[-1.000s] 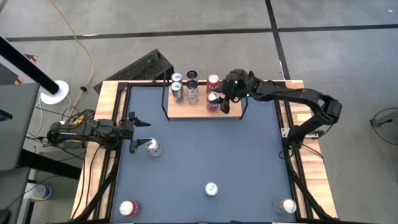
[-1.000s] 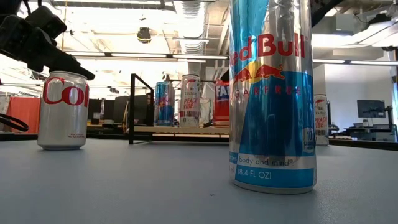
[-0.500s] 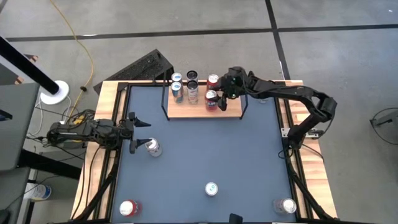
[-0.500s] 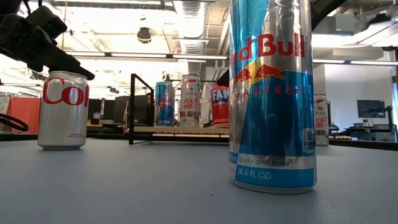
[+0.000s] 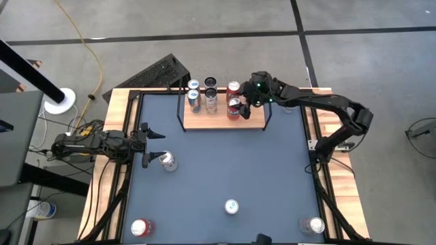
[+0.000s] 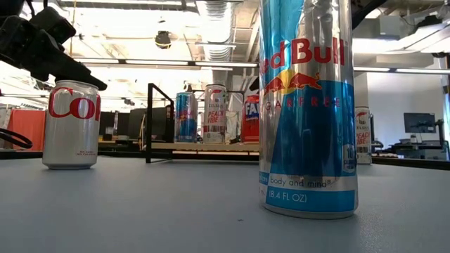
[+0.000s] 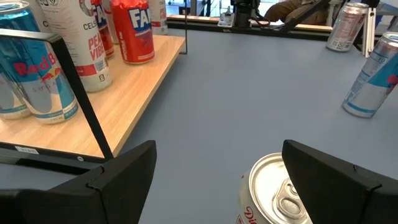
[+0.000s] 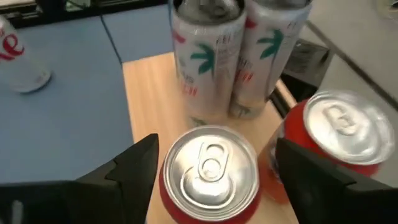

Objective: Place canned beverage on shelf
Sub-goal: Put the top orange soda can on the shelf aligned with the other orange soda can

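The shelf [image 5: 218,121], a light-wood board with black wire side frames, stands at the table's far edge. It holds two Red Bull cans [image 5: 194,99], two Celsius cans [image 5: 210,95] and two red cans. My right gripper [image 5: 244,101] is open over the shelf's right part. Its fingers stand on either side of the nearer red can [image 8: 210,168], which stands upright on the board [image 8: 146,106]. The other red can [image 8: 339,124] stands right behind it. My left gripper [image 5: 151,146] is open and empty at the table's left, just behind a Diet Coke can [image 5: 167,161].
A tall Red Bull can [image 5: 231,206] stands at the table's near middle. A red can [image 5: 139,226] is at the near left corner and a silver can [image 5: 313,224] at the near right. The shelf's wire frame [image 7: 81,93] rises at its ends.
My right gripper has moved a little toward the table's far right over the shelf. The red can between its fingers has sunk slightly onto the board and stands there upright. My left arm has kept still.
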